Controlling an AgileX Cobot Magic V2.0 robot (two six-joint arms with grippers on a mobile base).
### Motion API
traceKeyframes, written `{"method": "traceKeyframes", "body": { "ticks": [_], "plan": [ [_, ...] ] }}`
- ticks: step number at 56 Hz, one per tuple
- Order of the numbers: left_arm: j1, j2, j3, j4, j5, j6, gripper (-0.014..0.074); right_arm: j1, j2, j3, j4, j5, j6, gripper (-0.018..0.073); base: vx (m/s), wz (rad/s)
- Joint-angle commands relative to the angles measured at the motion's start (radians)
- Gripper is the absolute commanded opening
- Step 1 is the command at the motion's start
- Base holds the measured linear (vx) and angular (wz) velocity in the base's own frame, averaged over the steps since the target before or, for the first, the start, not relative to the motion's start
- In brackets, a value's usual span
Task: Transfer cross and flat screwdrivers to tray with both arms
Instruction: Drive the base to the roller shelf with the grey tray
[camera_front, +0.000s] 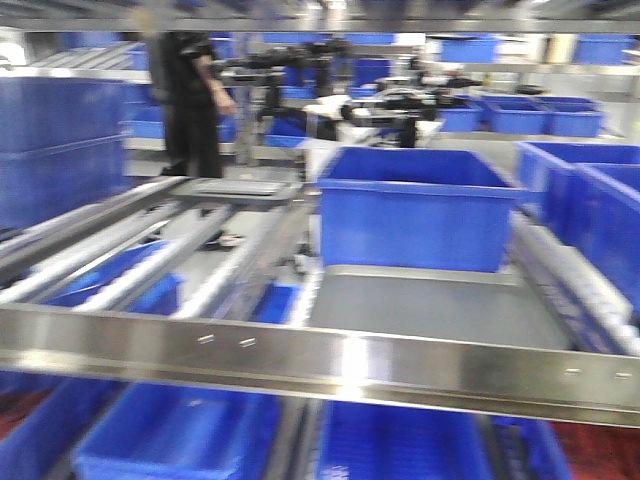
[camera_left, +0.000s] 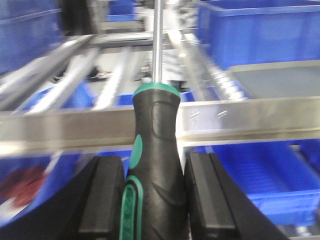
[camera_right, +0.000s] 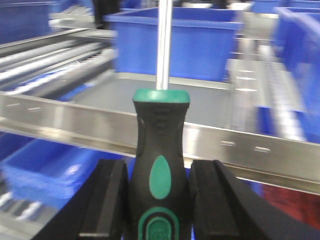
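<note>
crowding the grey tray (camera_front: 430, 310) (blurred) sit blue bins (camera_front: 412, 215).

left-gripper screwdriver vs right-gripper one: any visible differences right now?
Roll: left screwdriver shows its handle side-on, with a green strip down one edge; right screwdriver shows its green oval inset centred.
Aim: left screwdriver's shaft runs over the roller lanes; right screwdriver's runs over the grey tray.
Shared: black-and-green handles, steel shafts, clamped by left gripper and right gripper. Tips out of frame, type unknown.
</note>
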Motion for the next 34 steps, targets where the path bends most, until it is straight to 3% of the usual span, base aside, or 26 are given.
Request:
{"method": "traceKeyframes", "body": {
  "ticks": [1, 16, 34],
  "plan": [
    [-0.002, 0.0, -0.031, -0.01, -0.093, -0.004, 0.0, 0.001, 0.007, -0.03, 0.01, -0.087, -0.001, -0.0008, 0.19, -0.65],
    [-0.002, 0.0, -0.031, -0.01, -0.093, -0.004, 0.0, 0.001, 0.007, -0.03, 0.01, -0.087, -0.001, -0.0008, 0.21, -0.46],
    [-0.002, 0.0, -0.031, -0.01, -0.093, -0.004, 0.0, 0.001, 0.007, -0.03, 0.01, -0.087, -0.001, -0.0008, 0.25, -0.11]
  ]
}}
